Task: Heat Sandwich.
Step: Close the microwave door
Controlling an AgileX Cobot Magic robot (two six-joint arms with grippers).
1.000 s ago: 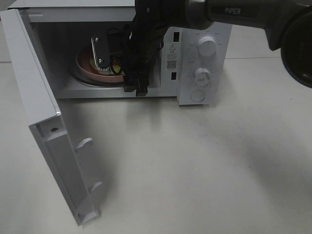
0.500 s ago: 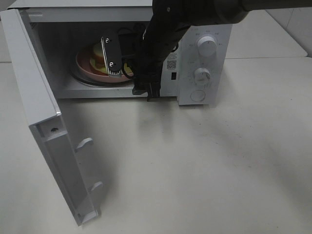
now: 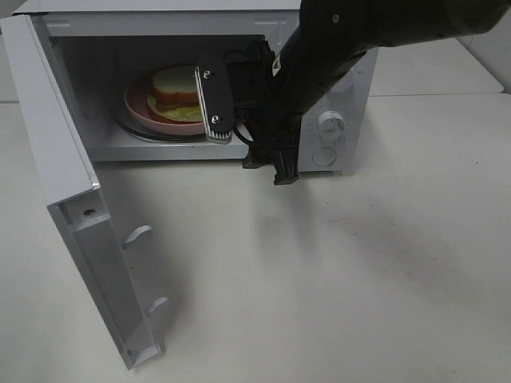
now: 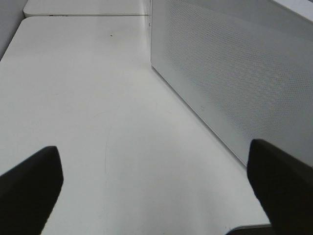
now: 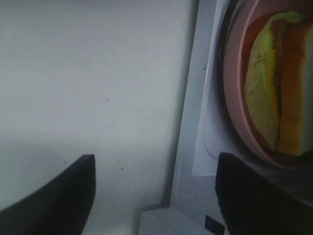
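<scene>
The sandwich [image 3: 174,89], white bread with a reddish filling and pale lettuce, lies on a round pink plate [image 3: 137,112] on the turntable inside the open microwave [image 3: 319,152]. My right gripper [image 3: 217,104] hangs at the mouth of the cavity, just right of the plate, open and empty. Its wrist view shows the sandwich [image 5: 286,83] and plate [image 5: 234,98] beyond the microwave's front lip, with the right gripper [image 5: 156,193] straddling that lip. My left gripper [image 4: 156,191] is open over bare table beside the microwave's open door.
The microwave door [image 3: 72,207] is swung wide open toward the front left, with its latch hooks [image 3: 137,235] sticking out. The lower dial [image 3: 330,124] shows on the control panel behind the right arm. White table [image 3: 335,295] spreads in front.
My right gripper has drawn back out of the cavity toward the right and front, uncovering the sandwich. The plate and sandwich stay in place inside.
</scene>
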